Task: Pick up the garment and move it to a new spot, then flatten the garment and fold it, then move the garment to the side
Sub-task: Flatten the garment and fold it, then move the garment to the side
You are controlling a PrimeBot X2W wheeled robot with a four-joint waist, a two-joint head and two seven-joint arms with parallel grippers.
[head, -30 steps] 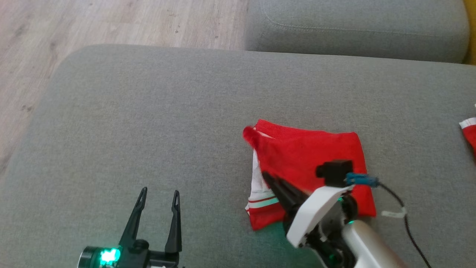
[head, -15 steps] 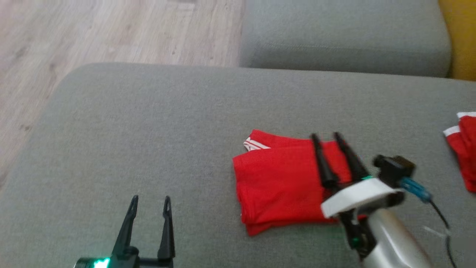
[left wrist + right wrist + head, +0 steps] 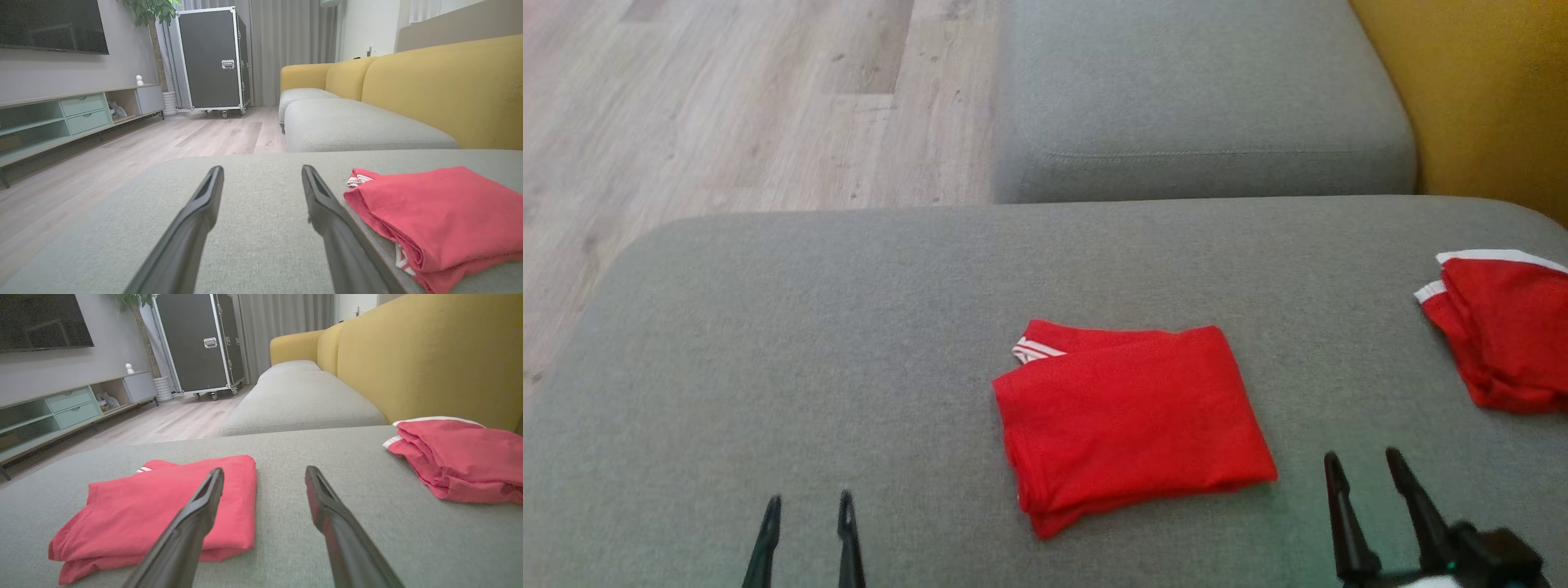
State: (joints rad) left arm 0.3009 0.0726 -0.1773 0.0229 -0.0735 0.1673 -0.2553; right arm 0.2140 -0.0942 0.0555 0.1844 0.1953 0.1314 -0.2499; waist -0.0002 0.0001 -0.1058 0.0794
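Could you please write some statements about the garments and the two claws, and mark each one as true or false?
The folded garment lies on the grey cushion. True.
The left claw and the right claw are both open. True.
The right claw touches the folded garment. False: it is apart, to the garment's right.
No other red cloth is on the cushion. False: a second red garment lies near its right edge.

We list a home living room: yellow sofa (image 3: 441,90), grey cushions (image 3: 351,126); wall television (image 3: 53,24); low media cabinet (image 3: 81,114); potted plant (image 3: 153,12); curtains (image 3: 294,49); wooden floor (image 3: 184,139).
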